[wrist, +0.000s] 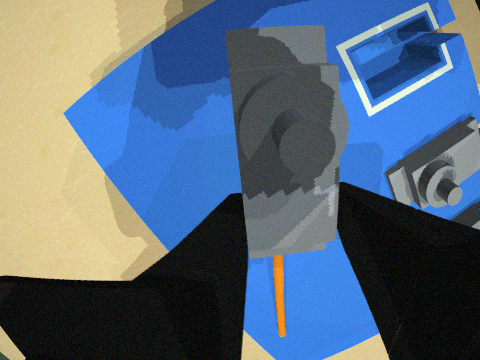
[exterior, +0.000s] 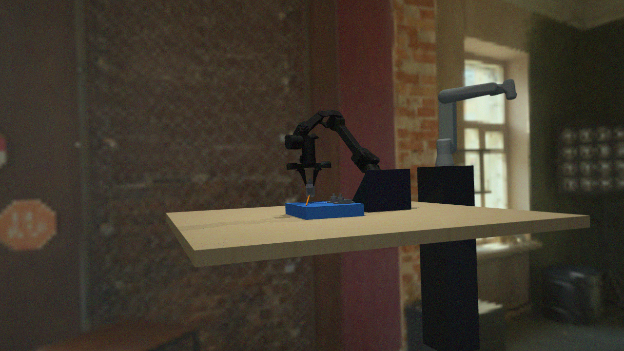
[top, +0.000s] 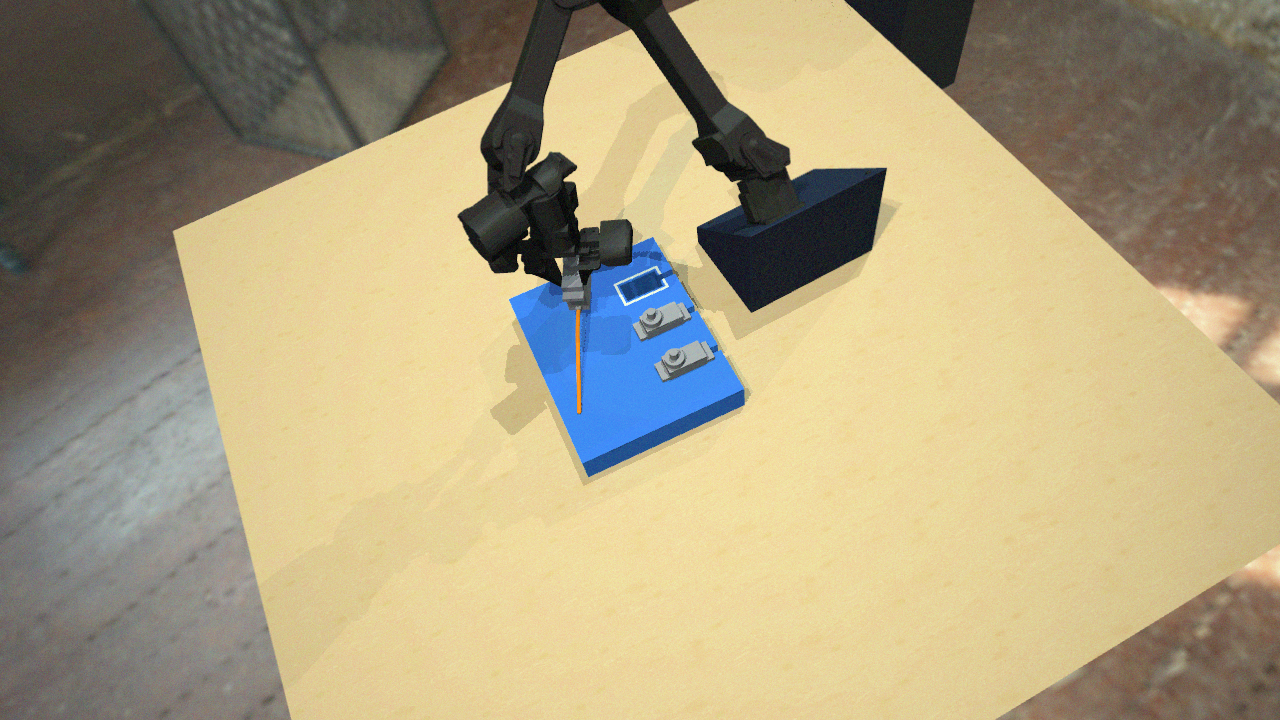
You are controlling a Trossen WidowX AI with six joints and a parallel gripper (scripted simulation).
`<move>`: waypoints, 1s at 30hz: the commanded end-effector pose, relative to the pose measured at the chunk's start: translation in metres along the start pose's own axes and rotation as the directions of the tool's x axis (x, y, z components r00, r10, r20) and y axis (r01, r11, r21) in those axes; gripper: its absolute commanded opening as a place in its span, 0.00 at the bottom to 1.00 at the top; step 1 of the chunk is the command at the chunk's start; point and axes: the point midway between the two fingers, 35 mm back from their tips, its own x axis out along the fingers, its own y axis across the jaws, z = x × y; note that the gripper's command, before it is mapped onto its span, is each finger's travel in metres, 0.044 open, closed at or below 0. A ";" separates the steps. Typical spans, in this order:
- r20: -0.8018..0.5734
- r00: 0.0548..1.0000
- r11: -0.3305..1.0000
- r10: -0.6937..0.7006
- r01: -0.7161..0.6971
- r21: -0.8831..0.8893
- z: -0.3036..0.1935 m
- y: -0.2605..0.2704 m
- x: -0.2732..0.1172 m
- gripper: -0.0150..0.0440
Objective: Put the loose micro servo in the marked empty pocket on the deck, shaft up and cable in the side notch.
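My gripper (top: 570,279) (exterior: 309,185) (wrist: 288,200) is shut on the loose grey servo (top: 575,295) (exterior: 310,190) (wrist: 285,115). It holds it a little above the blue deck (top: 626,402) (exterior: 333,212) (wrist: 310,300). In the wrist view the output shaft (wrist: 307,148) faces up at the camera. The orange cable (top: 579,358) (exterior: 307,200) (wrist: 279,295) slants down from the servo's near end. A white outline (top: 646,294) (wrist: 355,75) rings the empty pocket, to the servo's right in the wrist view. The pocket's long axis lies at an angle to the servo's. Its side notch is at the deck's right edge.
Two seated servos (top: 662,319) (top: 685,360) stand in a row beside the pocket. The dark wedge-shaped arm base (top: 805,241) (exterior: 386,189) stands behind the deck on the wooden table (top: 805,537) (exterior: 244,231). A grey arm (exterior: 447,117) stands on a black pedestal beyond.
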 end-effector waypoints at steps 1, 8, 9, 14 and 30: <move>-0.003 1.000 0.999 0.008 -0.008 -0.037 0.003 0.000 -0.003 0.25; -0.003 1.000 0.966 0.008 -0.008 -0.257 0.003 0.000 -0.003 0.25; -0.003 1.000 0.957 0.008 -0.009 -0.290 0.003 0.000 -0.003 0.25; -0.003 1.000 0.892 0.008 -0.008 -0.451 0.003 0.000 -0.003 0.25; -0.003 1.000 0.520 0.008 -0.007 -0.854 0.003 0.000 -0.003 0.25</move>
